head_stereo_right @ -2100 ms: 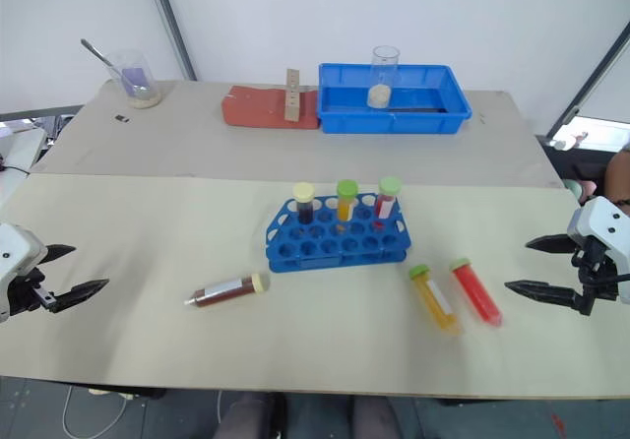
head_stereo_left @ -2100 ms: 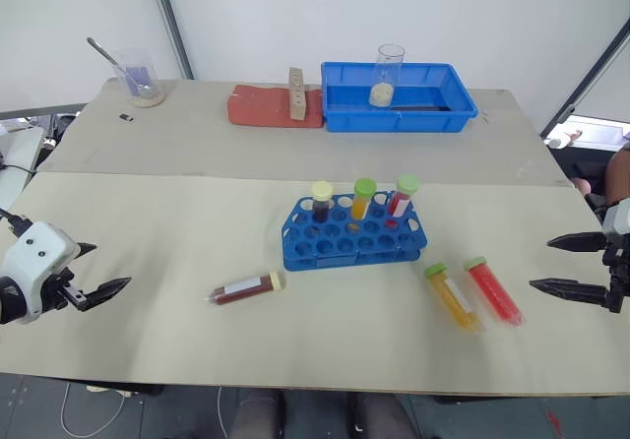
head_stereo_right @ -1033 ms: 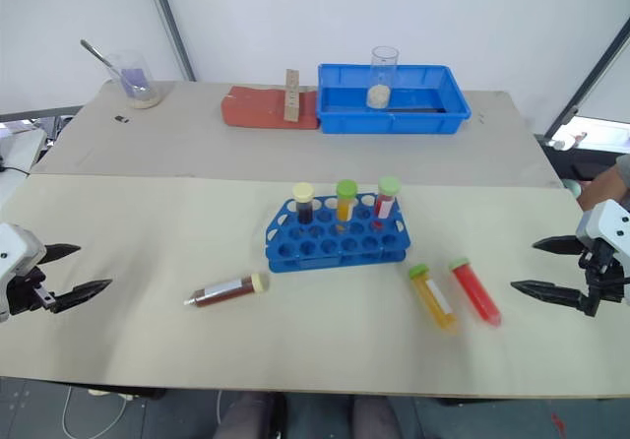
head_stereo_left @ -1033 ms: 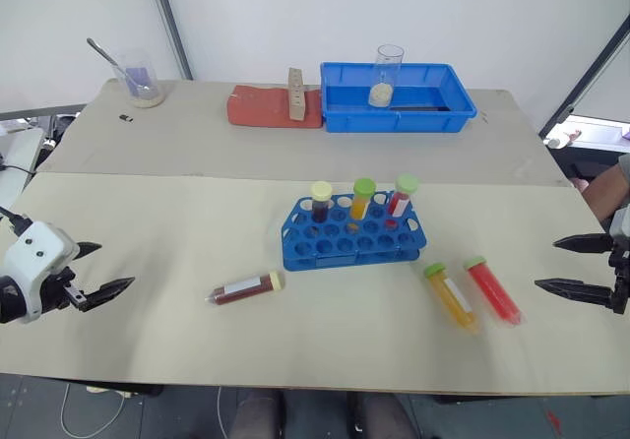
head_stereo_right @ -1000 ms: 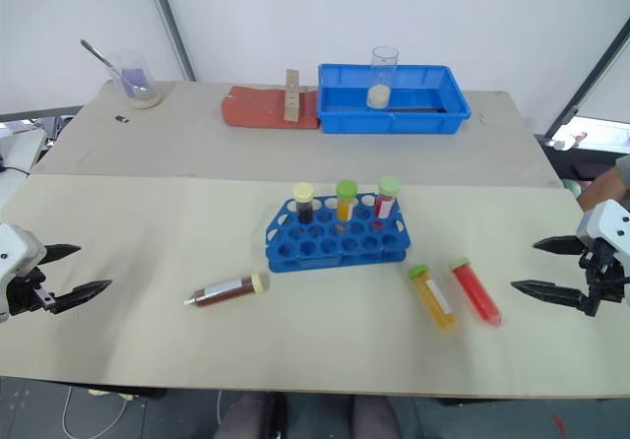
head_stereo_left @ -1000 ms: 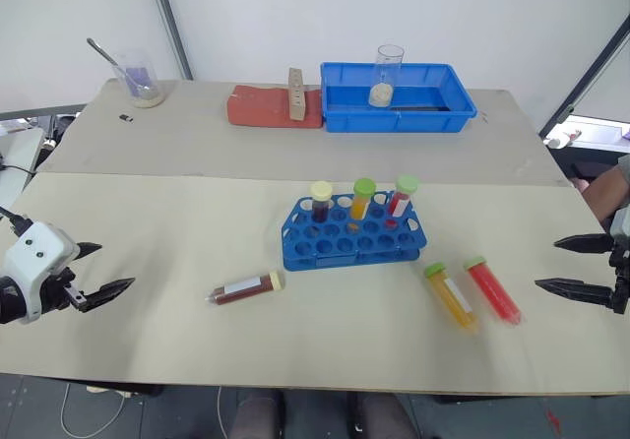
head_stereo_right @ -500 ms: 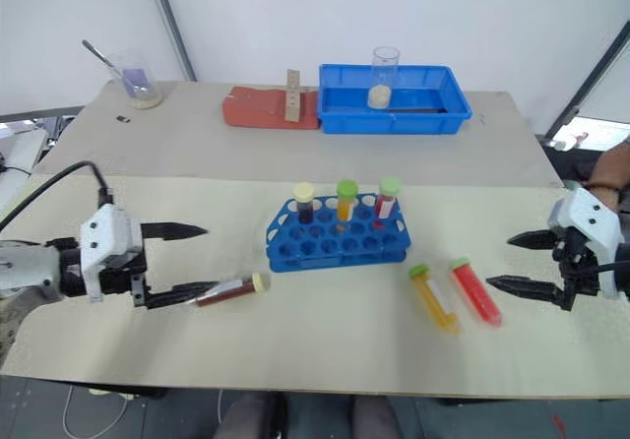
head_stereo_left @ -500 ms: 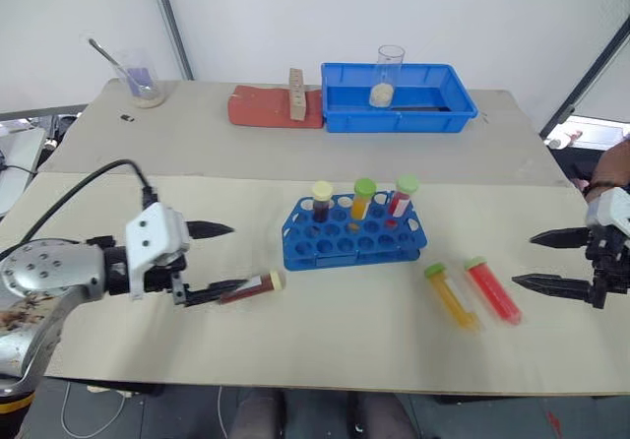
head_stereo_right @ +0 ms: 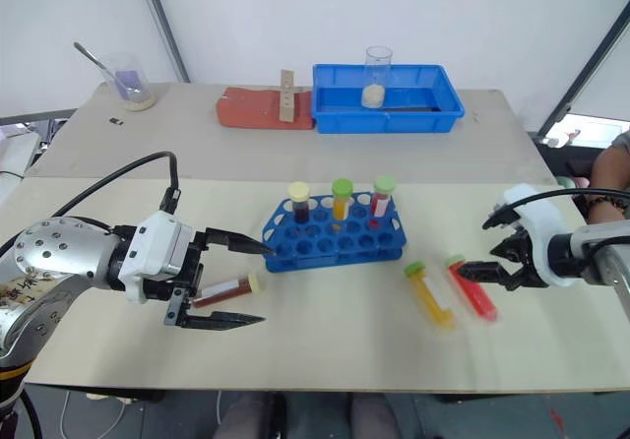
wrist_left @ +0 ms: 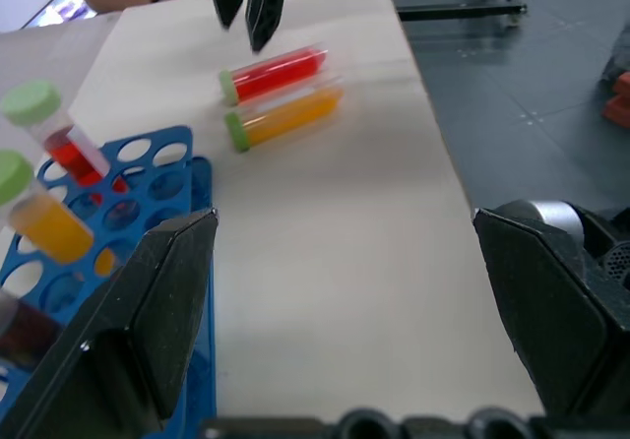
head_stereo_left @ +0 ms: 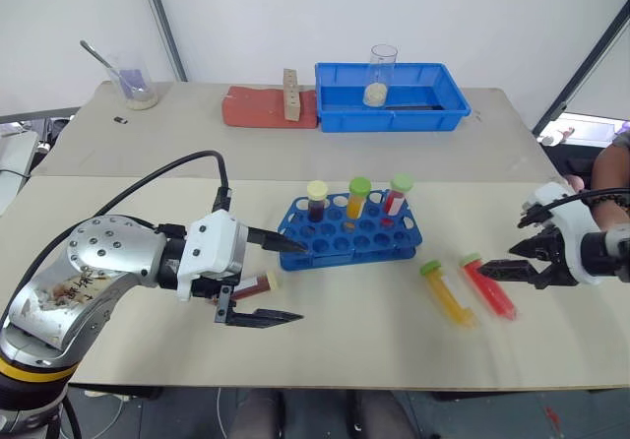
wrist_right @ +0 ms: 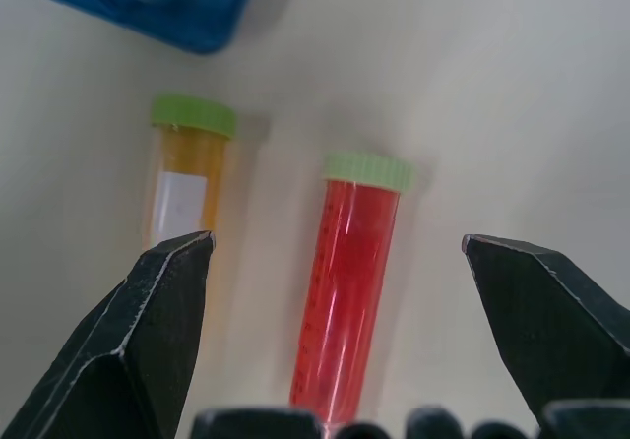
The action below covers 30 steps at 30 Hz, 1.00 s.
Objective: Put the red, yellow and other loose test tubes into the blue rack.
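Left gripper has swung in, fingers wide high above the table (empty); right gripper spread over the red tube.

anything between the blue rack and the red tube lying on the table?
Yes: the yellow-orange tube lies between the blue rack and the red tube, parallel beside the red one, all flat on the table. Clear in both eye views.

My left arm: silver, bent across in front of me, wrist turned rightward. My left gripper: two black fingers spread wide, holding nothing. My right arm: reaching in from the right. My right gripper: black fingers spread wide, tilted downward, empty.
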{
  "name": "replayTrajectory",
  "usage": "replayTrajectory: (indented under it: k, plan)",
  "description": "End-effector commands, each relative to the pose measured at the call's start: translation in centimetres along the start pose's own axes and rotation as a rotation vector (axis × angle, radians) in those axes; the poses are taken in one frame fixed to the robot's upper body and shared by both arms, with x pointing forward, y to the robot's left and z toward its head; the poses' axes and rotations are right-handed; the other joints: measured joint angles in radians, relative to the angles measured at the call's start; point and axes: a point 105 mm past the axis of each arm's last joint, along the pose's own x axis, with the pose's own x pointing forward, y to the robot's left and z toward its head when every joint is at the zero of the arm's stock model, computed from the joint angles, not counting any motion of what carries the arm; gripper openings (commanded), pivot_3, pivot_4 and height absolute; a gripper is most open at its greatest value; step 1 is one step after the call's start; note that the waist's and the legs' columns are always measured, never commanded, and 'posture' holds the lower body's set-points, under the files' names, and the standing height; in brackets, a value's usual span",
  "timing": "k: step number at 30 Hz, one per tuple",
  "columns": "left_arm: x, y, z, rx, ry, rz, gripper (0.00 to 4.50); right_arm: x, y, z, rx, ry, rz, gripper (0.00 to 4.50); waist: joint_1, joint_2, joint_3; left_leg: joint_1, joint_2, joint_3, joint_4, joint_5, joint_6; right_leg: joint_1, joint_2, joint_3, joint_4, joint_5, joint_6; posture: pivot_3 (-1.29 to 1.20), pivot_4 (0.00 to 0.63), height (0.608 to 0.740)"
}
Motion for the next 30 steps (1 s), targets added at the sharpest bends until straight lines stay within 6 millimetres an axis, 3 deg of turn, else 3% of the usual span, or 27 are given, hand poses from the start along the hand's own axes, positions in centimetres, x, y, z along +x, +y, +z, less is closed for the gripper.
replayTrajectory:
  k: [1,9,18,19,27,28,30]
  plan:
    - [0.5,-0.3,0.7,0.058,-0.02,-0.025,4.43,0.6,-0.5,-0.4,-0.003,0.051,-0.024,4.5,0.0,0.0,0.0,0.0,0.0,0.0,0.0,0.0,0.0,0.0,0.0,0.0,0.0,0.0,0.0,0.0,0.15,0.729]
    - [1.2,-0.8,0.8,0.059,-0.046,-0.036,4.43,2.6,-1.4,-1.8,0.007,0.154,0.006,4.5,-0.001,0.0,0.0,-0.001,0.0,0.0,0.001,0.0,0.0,-0.001,0.0,0.002,0.0,0.0,0.001,0.0,0.15,0.729]
    - [1.5,-0.9,0.3,0.064,-0.03,-0.014,4.43,3.9,-1.4,-1.6,-0.024,0.206,0.042,4.5,-0.007,-0.001,-0.001,0.0,0.0,0.0,0.002,0.0,0.0,0.0,0.002,0.003,0.0,0.001,0.003,0.0,0.15,0.729]
    - [1.5,-0.9,0.2,0.065,-0.029,-0.013,4.5,3.9,-1.4,-1.6,-0.03,0.213,0.045,3.97,-0.006,-0.001,-0.001,0.0,0.0,0.0,0.002,0.0,0.0,0.0,0.002,0.003,0.0,0.001,0.002,0.0,0.15,0.729]
    - [1.6,-0.7,-0.2,0.077,-0.016,-0.003,4.5,4.5,-1.1,-0.7,-0.049,0.223,0.064,1.33,-0.007,-0.001,-0.001,0.001,0.0,0.0,0.003,0.0,0.001,0.0,0.002,0.003,0.0,0.001,0.002,0.0,0.15,0.729]
    - [1.6,-0.7,-0.3,0.078,-0.014,-0.002,4.5,4.5,-1.1,-0.6,-0.046,0.22,0.063,1.06,-0.007,-0.001,-0.001,0.001,0.001,0.0,0.003,0.0,0.001,0.0,0.003,0.003,0.0,0.001,0.002,0.0,0.15,0.729]
    - [1.6,-0.6,-0.4,0.072,-0.012,0.008,4.5,4.3,-1.5,-0.3,-0.034,0.208,0.051,1.02,-0.007,-0.001,-0.001,0.001,0.001,0.0,0.003,0.0,0.001,0.0,0.003,0.003,0.0,0.001,0.002,0.0,0.15,0.729]
